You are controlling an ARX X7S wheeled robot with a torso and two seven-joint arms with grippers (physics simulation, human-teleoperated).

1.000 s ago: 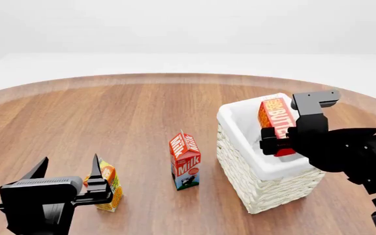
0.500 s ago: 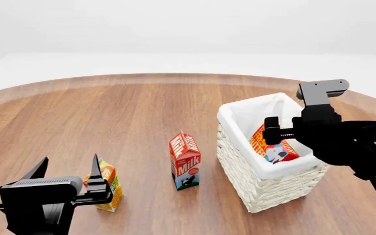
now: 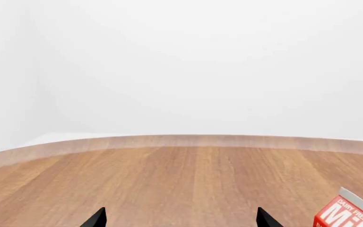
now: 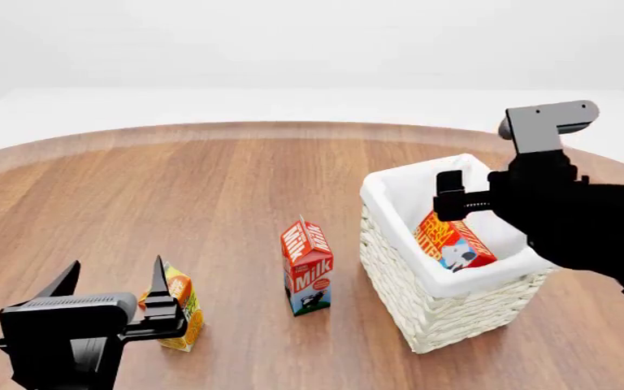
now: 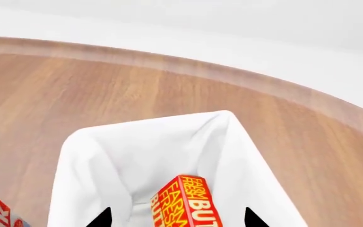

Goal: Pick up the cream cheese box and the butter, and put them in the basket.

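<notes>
The butter (image 4: 453,242) lies tilted inside the basket (image 4: 442,313), leaning on the white liner. My right gripper (image 4: 466,199) hangs open just above the basket, holding nothing. The right wrist view shows the butter (image 5: 185,201) below and apart from the open right gripper (image 5: 177,218), with the basket liner (image 5: 137,151) around it. Low at the near left, my left gripper (image 4: 114,276) stands open and empty; in its wrist view the left gripper (image 3: 180,220) faces bare wood. The cream cheese box is out of view.
A red and white milk carton (image 4: 308,268) stands upright left of the basket, also seen as the milk carton (image 3: 349,215) in the left wrist view. A small orange juice carton (image 4: 179,309) stands right beside the left gripper's inner finger. The round wooden table (image 4: 214,187) carries everything.
The right gripper opened and let go of the butter, which dropped into the basket. The gripper then rose a little. The left arm has not moved.
</notes>
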